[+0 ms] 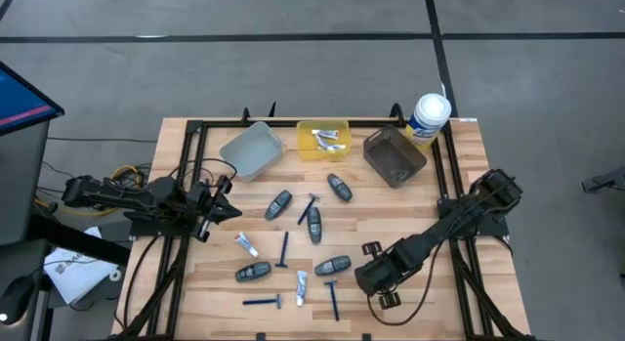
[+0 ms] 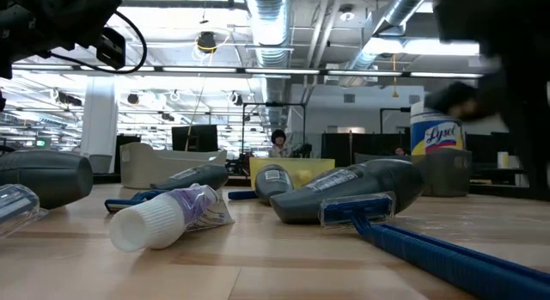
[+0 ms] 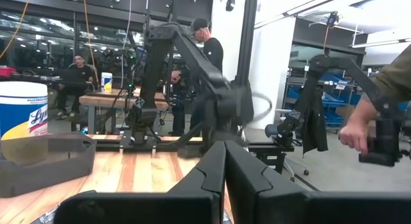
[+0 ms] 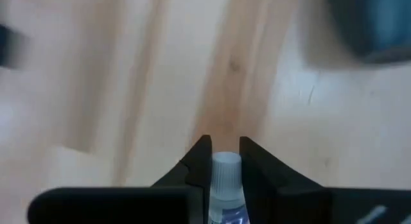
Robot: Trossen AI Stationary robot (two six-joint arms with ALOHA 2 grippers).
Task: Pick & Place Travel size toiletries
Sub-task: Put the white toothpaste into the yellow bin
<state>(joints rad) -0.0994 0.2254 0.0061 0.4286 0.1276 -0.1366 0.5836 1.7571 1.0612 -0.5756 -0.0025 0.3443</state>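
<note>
Several dark grey oval pods point(image 1: 314, 224), thin blue razors point(image 1: 284, 249) and two white mini tubes point(image 1: 245, 244) lie flat on the wooden table. More tubes lie in the yellow bin point(image 1: 322, 139). My right gripper point(image 1: 369, 275) is low over the table's near right part, shut on a white mini tube point(image 4: 226, 185). That tube is hidden in the high view. My left gripper point(image 1: 232, 212) waits shut near the left edge, level and pointing right; its fingers meet in the left wrist view point(image 3: 225, 161). My right gripper pinches the white mini tube between its two fingers, at the white cap point(image 4: 226, 166). The fingers point down at the table and lie along the tube. The cap end lies just short of the fingertips point(image 4: 203, 150); the tube's rear is hidden by the gripper.
A grey bin point(image 1: 251, 150), the yellow bin and a brown bin point(image 1: 395, 155) stand along the far edge, with a white wipes canister point(image 1: 428, 118) at the far right corner. In the low view a tube point(image 2: 168, 216), a pod point(image 2: 344, 192) and a razor point(image 2: 430, 240) lie close.
</note>
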